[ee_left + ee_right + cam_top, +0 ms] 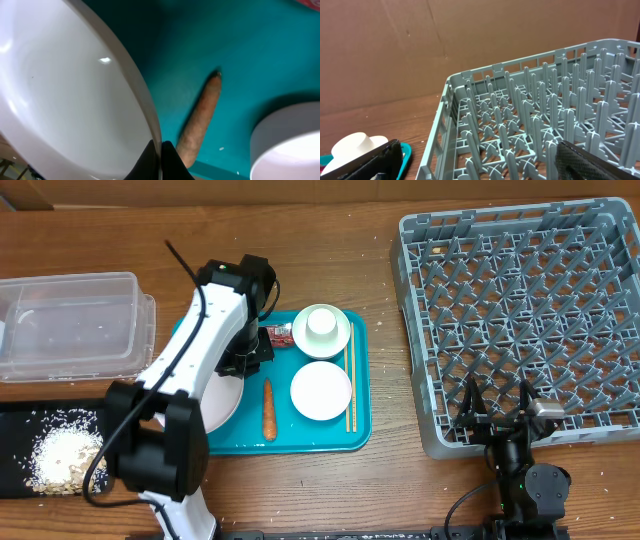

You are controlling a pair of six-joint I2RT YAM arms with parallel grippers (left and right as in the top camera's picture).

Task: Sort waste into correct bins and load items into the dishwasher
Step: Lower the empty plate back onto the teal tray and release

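left gripper (161,152): pinched tight on the thin rim of the large plate (65,90), dark fingertips almost meeting across the edge.
large plate: glossy white, round and shallow with a smooth glazed bowl; on the left part of the teal tray (355,430), largely covered by the white arm in the overhead view.
right gripper (477,155): spread wide with nothing between the black textured fingers; above the near part of the dish rack (520,310), just inside its near wall.
dish rack: grey moulded plastic, square, lattice floor with rows of upright pegs; fills the far-right corner.
teal tray: flat, smooth, with rounded corners; mid-counter.
carrot (268,408): small, orange, tapered with a rough skin; lying lengthwise on the tray between plate and small dish (321,390).
small dish: white, round, plain; near-right part of the tray.
cup (322,325): small, white, upright on a second dish (343,340) at the tray's far-right part.
chopsticks (349,385): thin pale wood, side by side along the tray's right rim.
red wrapper (280,335): crinkled, just left of the second dish.
clear tub (70,325): transparent, rectangular, rounded corners; against the left edge.
black tray (20,420): shallow, rectangular, at the near-left corner, holding a heap of whitish rice (60,452).
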